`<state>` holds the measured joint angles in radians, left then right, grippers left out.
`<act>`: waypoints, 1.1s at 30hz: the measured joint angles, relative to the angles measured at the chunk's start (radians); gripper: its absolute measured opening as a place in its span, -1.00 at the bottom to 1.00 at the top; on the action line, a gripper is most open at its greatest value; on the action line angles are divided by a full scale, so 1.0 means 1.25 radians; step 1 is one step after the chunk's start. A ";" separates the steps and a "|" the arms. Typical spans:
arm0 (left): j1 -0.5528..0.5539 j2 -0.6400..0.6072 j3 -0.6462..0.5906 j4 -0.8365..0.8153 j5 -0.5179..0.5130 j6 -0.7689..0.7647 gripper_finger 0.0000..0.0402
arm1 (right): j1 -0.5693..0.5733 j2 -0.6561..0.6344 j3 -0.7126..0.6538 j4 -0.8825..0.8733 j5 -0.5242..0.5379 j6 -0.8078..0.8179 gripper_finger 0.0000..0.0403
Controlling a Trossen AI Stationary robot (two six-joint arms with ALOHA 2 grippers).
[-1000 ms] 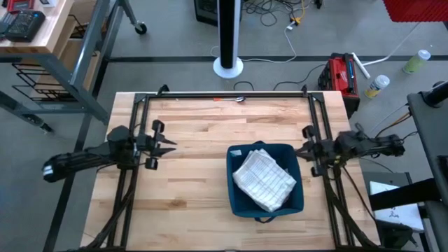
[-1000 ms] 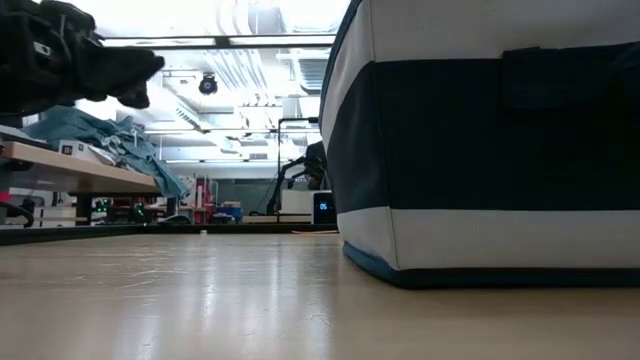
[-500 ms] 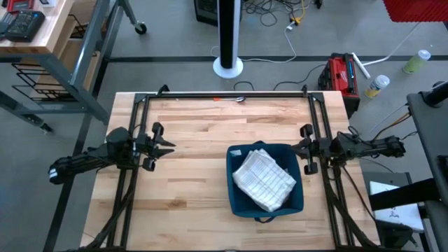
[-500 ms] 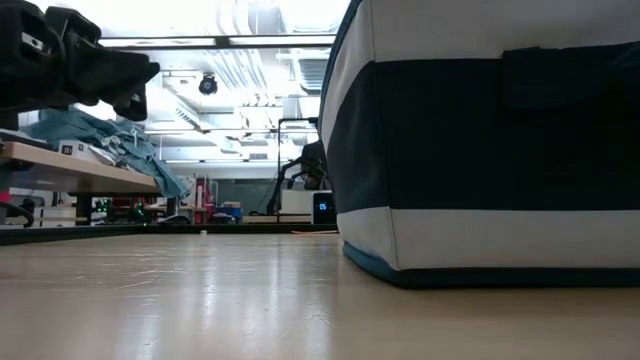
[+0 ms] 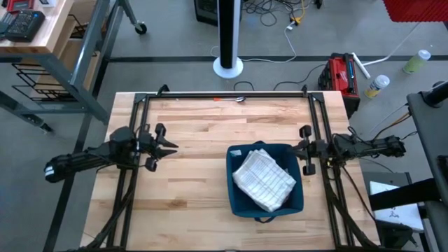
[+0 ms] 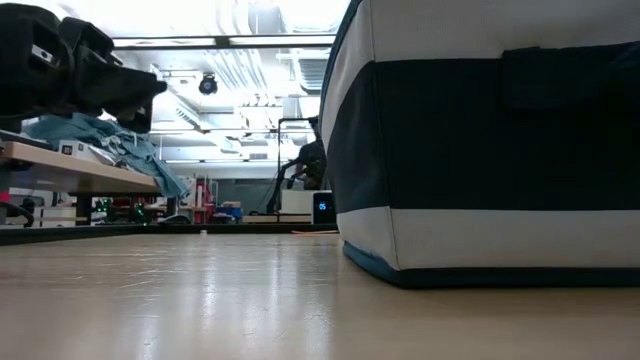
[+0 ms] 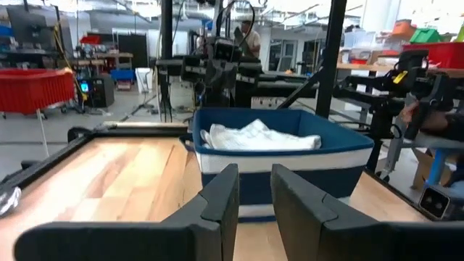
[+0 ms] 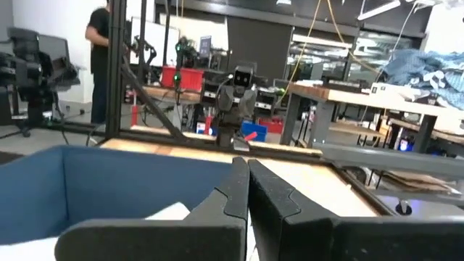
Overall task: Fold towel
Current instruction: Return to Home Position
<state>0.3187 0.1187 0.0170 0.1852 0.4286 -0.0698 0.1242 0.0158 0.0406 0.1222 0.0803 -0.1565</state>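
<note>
Overhead view of a wooden tabletop (image 5: pixel 189 210) with a navy laundry bin (image 5: pixel 230 189) right of centre. A folded white towel (image 5: pixel 264 180) lies inside the bin, filling most of it; whatever lies beneath it is hidden. With the towel packed away, the folding job looks finished, which would explain why both arms sit at the tabletop's sides, away from the load. The left hand (image 5: pixel 171 145) hovers well apart from the bin on its left and points toward it, its 2 fingers (image 7: pixel 217 199) parted by a narrow gap and holding nothing. The right hand (image 5: pixel 297 148) sits just beside the bin's right rim, its fingers (image 8: pixel 235 185) pressed together and empty. Compared with 0.5 s ago, the bin and towel have not moved. Both arms have shifted only slightly, and in the low view the left hand dips a little.
</note>
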 joint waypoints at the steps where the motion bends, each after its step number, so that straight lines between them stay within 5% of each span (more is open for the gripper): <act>1: 0.000 0.007 0.000 -0.001 0.000 0.000 -0.63 | 0.000 0.000 0.000 -0.005 0.000 0.000 -1.00; 33: 0.000 0.241 0.001 0.000 0.000 0.000 -0.63 | 0.000 0.000 0.000 -0.032 0.000 0.000 -1.00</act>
<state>0.3187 0.4198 0.0181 0.1848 0.4285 -0.0692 0.1242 0.0158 0.0410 0.0826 0.0803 -0.1570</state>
